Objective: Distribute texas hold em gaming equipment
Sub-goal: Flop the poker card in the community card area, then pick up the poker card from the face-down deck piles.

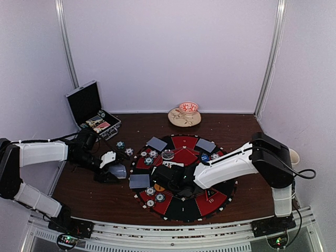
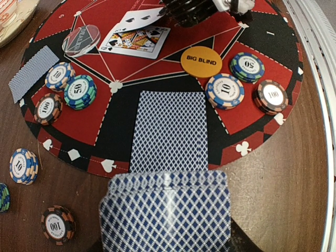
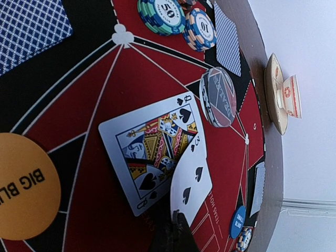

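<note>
Blue-diamond-backed paper card stack [image 2: 165, 212] pinched in left gripper [image 1: 113, 169] looks fanned, may spill beneath it; right gripper [image 3: 176, 228] clamps white three-of-spades card [image 3: 192, 177]

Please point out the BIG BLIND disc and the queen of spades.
BIG BLIND disc [image 2: 201, 62], left wrist view, centre of its orange face.
queen of spades [image 3: 148, 151], right wrist view, middle of its picture.

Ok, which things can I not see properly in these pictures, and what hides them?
Left wrist view: the left gripper is hidden under the deck of cards it holds.
Right wrist view: the right gripper is cut by the bottom edge; its hold on the three of spades is unclear.
Same view: the Big Blind disc, cut by the left edge.
Top view: case contents too small.
</note>
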`<state>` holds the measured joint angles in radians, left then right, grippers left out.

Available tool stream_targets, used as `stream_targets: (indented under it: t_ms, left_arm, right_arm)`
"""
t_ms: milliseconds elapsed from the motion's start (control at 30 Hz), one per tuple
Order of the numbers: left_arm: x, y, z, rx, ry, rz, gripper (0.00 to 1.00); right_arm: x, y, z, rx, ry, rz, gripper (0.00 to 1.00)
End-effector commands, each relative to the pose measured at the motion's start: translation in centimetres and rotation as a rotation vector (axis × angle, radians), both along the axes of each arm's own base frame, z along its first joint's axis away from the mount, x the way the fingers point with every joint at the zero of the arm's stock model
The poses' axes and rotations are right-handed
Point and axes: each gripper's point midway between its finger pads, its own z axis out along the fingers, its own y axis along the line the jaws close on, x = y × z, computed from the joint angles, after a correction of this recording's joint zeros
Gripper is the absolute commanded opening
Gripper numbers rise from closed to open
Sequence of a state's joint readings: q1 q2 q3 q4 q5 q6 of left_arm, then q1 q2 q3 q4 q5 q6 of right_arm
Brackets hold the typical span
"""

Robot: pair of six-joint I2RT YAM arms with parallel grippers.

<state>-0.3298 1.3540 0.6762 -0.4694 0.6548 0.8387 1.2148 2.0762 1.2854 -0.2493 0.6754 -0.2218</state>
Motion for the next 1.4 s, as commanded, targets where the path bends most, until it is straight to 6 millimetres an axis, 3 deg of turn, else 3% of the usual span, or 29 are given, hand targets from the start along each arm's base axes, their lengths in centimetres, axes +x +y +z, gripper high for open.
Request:
stream_targets:
  t_ms: [0, 100, 667, 1000, 1100, 1233, 1367]
  left_arm:
    - [0.4, -0.2, 0.5, -0.021, -0.025, -0.005, 0.52]
    - [0.4, -0.3, 0.5, -0.021, -0.023, -0.006, 0.53]
    - [0.5, -0.2, 0.4, -0.019, -0.022, -0.004, 0.52]
    - [0.5, -0.2, 0.4, -0.019, -0.019, -0.003, 0.52]
    - [0.5, -0.2, 0.4, -0.018, -0.018, -0.003, 0.53]
    - [0.5, -0.2, 0.3, -0.017, -0.018, -0.004, 0.52]
    - [0.5, -0.2, 0.5, -0.020, -0.024, -0.004, 0.52]
  right_arm:
    - [0.2, 0.6, 0.0, 0.026, 0.016, 0.001, 0.00]
    - [0.1, 0.6, -0.1, 0.024, 0.022, 0.000, 0.01]
    - [0.0, 0.8, 0.8, 0.040, 0.035, -0.001, 0.30]
    - [-0.3, 1.2, 1.8, 0.052, 0.036, 0.005, 0.39]
    - [-0.5, 1.5, 3.9, 0.107, 0.026, 0.004, 0.51]
    - [-0.6, 1.8, 8.4, 0.238, 0.004, -0.009, 0.62]
    - [-1.0, 2.5, 12.4, 0.397, 0.020, -0.003, 0.80]
